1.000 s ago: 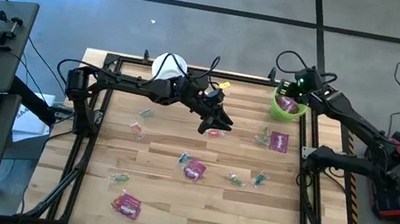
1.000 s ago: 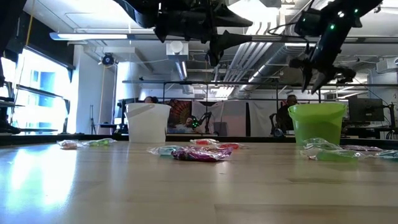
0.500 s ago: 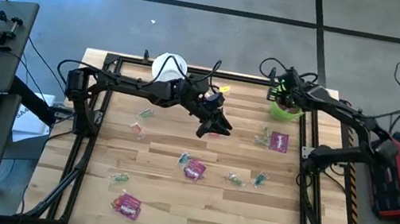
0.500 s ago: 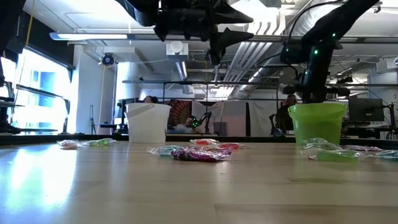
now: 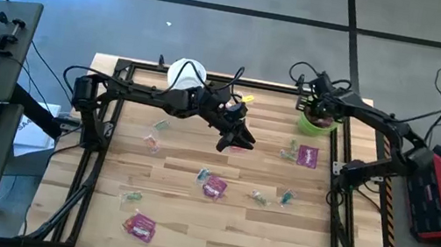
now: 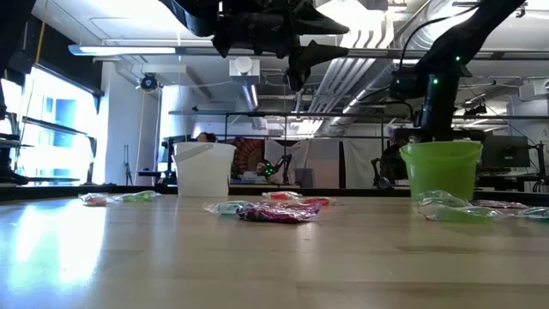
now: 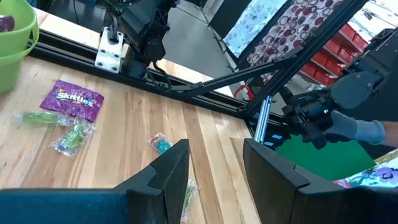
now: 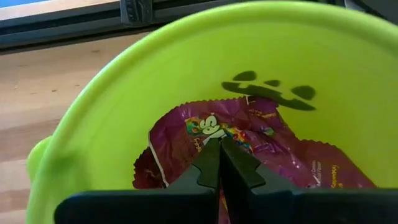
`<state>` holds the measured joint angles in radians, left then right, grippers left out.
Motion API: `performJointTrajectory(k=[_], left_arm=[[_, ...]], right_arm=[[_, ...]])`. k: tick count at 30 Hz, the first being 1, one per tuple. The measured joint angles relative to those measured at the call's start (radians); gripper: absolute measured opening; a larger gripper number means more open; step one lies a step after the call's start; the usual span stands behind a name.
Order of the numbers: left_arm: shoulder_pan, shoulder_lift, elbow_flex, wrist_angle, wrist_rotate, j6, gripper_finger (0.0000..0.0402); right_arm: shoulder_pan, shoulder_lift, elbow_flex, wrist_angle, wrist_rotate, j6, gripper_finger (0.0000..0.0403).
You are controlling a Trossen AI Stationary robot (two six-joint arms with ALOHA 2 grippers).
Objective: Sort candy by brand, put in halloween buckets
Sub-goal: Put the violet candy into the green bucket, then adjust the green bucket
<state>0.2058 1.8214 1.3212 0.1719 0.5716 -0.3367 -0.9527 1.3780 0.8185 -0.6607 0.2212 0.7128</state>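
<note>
From above, the right claw [image 5: 315, 112] hides most of the lime green bucket [image 5: 313, 120] beneath it, and the low view shows only the bucket's outer wall, so its contents appear best in the right wrist view: magenta-purple packets [image 8: 249, 146] lying on the bottom, their number hard to settle since they overlap. The right claw's fingers [image 8: 208, 168] are pressed together with nothing between them, just above those packets. The white bucket [image 5: 185, 72] sits behind the left arm, partly covered by it; what it holds cannot be made out. The left claw [image 5: 238, 138] hangs over the counter [image 5: 188, 216] with its fingers [image 7: 171, 171] spread and empty, a red-wrapped piece [image 5: 239, 147] just beneath it. Three magenta-purple packets lie loose on the counter: one [image 5: 308, 156] just in front of the green bucket, one [image 5: 213, 189] nearer the middle, one [image 5: 139, 227] well away from both claws. Small clear-wrapped pieces are scattered among them, too tiny to count surely.
</note>
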Motion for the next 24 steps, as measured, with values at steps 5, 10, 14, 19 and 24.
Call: performJointTrajectory(k=[5,10,14,19,24], left_arm=[[0.011,0.0,0.0,0.0,0.0,0.017,0.0145],[0.027,-0.016,0.0,-0.013,-0.001,0.028,0.0145],[0.032,-0.041,0.001,-0.048,-0.001,0.08,0.0145],[0.031,-0.085,0.001,-0.133,-0.029,0.169,0.0145],[0.032,-0.136,0.001,-0.234,-0.051,0.232,0.0145]], right_arm=[[-0.003,-0.045,-0.001,-0.013,-0.005,-0.036,0.0],[-0.002,-0.144,-0.001,-0.059,-0.022,-0.068,0.0],[0.013,-0.223,-0.001,-0.113,-0.039,-0.073,0.0],[0.062,-0.28,-0.001,-0.104,0.005,-0.058,0.0],[0.057,-0.23,-0.001,0.011,0.032,-0.056,0.0]])
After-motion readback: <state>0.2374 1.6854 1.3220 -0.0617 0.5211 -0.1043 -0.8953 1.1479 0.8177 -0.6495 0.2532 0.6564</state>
